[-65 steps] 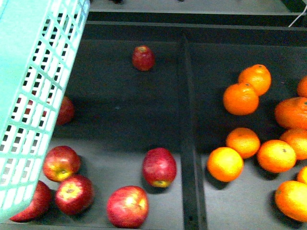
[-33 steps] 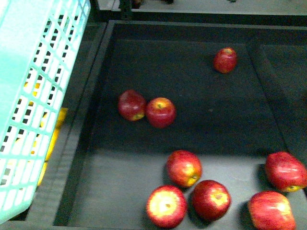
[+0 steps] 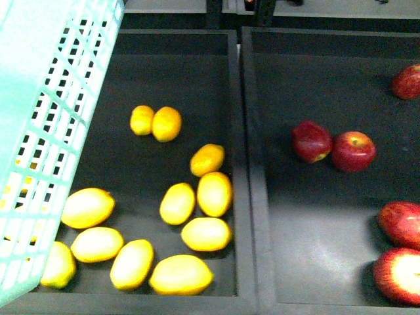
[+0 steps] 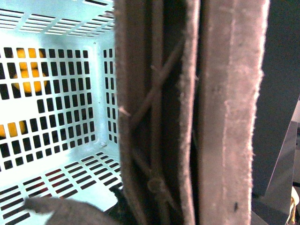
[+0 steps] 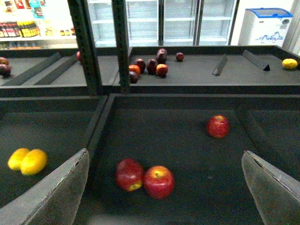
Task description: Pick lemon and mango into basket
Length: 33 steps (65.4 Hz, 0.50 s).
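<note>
1. Logging the front view first: a black divider [image 3: 244,170] splits the shelf into two bins, and we place everything by it.
2. Left of the divider, eleven yellow oval fruits [image 3: 206,233] lie loose on the dark floor. A few more show only through the basket's slots.
3. A plump, orange-tinged one well left of the divider is our best reading for the lemon [image 3: 167,123]. It touches a smaller fruit of the same kind.
4. Longer yellow ovals lie closer to the divider, but we cannot tell which of them, if any, is the mango.
5. The basket [image 3: 46,131] is furthest left of the divider. It is tilted and raised over the outer edge of the yellow-fruit bin.
6. Left gripper [image 4: 159,178]: in its wrist view the felt fingers [image 4: 229,112] are clamped on the basket's teal side wall. Yellow fruit shows through the teal slots, outside the wall and apart from these fingers.
7. Right gripper [image 5: 164,206]: the fingers [image 5: 51,197] are spread wide with nothing between them, over the bin right of the divider.
8. Red apples [image 5: 158,182] lie in that bin, two of them touching, just ahead of the spread fingers.
9. From the right wrist the lemon pair shows across the divider, well apart from those fingers.
</note>
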Each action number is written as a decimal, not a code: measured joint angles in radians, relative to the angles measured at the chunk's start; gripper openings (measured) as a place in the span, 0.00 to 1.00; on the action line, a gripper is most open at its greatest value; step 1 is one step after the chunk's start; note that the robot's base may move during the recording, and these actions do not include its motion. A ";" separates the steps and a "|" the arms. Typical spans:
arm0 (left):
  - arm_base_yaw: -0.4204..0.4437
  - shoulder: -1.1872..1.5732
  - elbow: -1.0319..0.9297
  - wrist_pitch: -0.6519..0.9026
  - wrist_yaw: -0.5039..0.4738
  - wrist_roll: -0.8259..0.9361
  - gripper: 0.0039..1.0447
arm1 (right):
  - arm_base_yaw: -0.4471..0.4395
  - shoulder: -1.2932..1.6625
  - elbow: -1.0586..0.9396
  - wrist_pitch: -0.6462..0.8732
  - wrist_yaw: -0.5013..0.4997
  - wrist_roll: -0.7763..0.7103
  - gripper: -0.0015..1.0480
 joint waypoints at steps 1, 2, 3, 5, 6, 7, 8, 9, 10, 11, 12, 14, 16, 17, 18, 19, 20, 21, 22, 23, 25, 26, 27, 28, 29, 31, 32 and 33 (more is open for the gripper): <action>0.000 0.000 0.000 0.000 0.000 0.000 0.13 | 0.000 0.000 0.000 0.000 0.000 0.000 0.92; 0.000 0.000 0.000 0.000 0.000 0.000 0.13 | 0.000 0.000 0.000 0.000 0.001 0.000 0.92; 0.000 0.000 0.000 0.000 0.000 0.000 0.13 | 0.000 0.000 0.000 0.000 0.000 0.000 0.92; 0.000 0.000 0.000 0.000 0.000 0.000 0.13 | 0.000 0.000 0.000 0.000 0.000 0.000 0.92; 0.000 0.000 0.000 0.000 -0.001 0.000 0.13 | 0.000 0.000 0.000 0.000 0.000 0.000 0.92; 0.000 0.000 0.000 0.000 -0.002 0.000 0.13 | 0.000 0.000 0.000 0.000 0.000 0.000 0.92; 0.000 0.000 0.000 0.000 -0.002 0.000 0.13 | 0.000 0.000 0.000 0.000 0.000 0.000 0.92; 0.000 0.000 0.000 0.000 -0.002 0.000 0.13 | 0.000 0.000 0.000 0.000 0.000 0.000 0.92; 0.000 0.000 0.000 0.000 -0.002 0.000 0.13 | 0.000 0.000 0.000 0.000 0.001 0.000 0.92; 0.000 0.000 0.000 0.000 -0.002 0.000 0.13 | 0.000 0.000 0.000 0.000 0.000 0.000 0.92; 0.000 0.000 0.000 0.000 -0.002 0.000 0.13 | 0.000 0.000 0.000 0.000 -0.001 0.000 0.92; 0.000 0.000 0.000 0.000 -0.001 0.000 0.13 | 0.000 0.000 0.000 0.000 0.001 0.000 0.92; 0.000 -0.001 0.000 0.000 -0.001 0.000 0.13 | 0.000 0.000 0.000 0.000 0.002 0.000 0.92; 0.000 -0.001 0.000 0.000 0.000 0.000 0.13 | 0.000 0.000 0.000 0.000 0.000 0.000 0.92; 0.000 -0.001 0.000 0.000 0.000 0.000 0.13 | 0.000 0.000 0.000 0.000 -0.002 0.000 0.92; 0.000 -0.001 0.000 0.000 0.000 0.000 0.13 | 0.000 0.000 0.000 0.000 -0.001 0.000 0.92; 0.000 -0.001 0.000 0.000 0.000 0.000 0.13 | 0.000 0.000 0.000 0.000 0.000 -0.001 0.92; 0.000 -0.001 0.000 0.000 0.000 0.000 0.13 | 0.000 0.000 0.000 0.000 0.000 -0.001 0.92; 0.000 -0.001 0.000 0.000 0.000 0.000 0.13 | 0.000 0.000 0.000 0.000 0.000 0.000 0.92; 0.000 -0.001 0.000 0.000 0.000 0.000 0.13 | 0.000 0.000 0.000 0.000 0.000 0.000 0.92; 0.000 -0.001 0.000 0.000 0.000 0.000 0.13 | 0.000 0.000 0.000 0.000 0.000 0.000 0.92; 0.000 -0.001 0.000 0.000 0.000 0.000 0.13 | 0.000 -0.001 0.000 0.000 0.000 0.000 0.92; 0.000 -0.001 0.000 0.000 0.000 0.000 0.13 | 0.000 -0.001 0.000 0.000 0.000 0.000 0.92; 0.000 -0.001 0.000 0.000 0.000 0.000 0.13 | 0.000 -0.001 0.000 0.000 0.000 0.000 0.92; 0.000 -0.001 0.000 0.000 0.000 0.001 0.13 | 0.000 0.000 0.000 0.000 0.000 0.000 0.92; 0.000 0.000 0.000 0.000 -0.001 0.000 0.13 | 0.000 0.001 0.000 0.000 0.000 0.000 0.92; 0.000 0.000 0.000 0.000 -0.002 0.000 0.13 | 0.000 0.000 0.000 0.000 0.000 0.000 0.92; 0.000 0.000 0.000 0.000 -0.002 0.000 0.13 | 0.000 0.000 0.000 0.000 0.000 0.000 0.92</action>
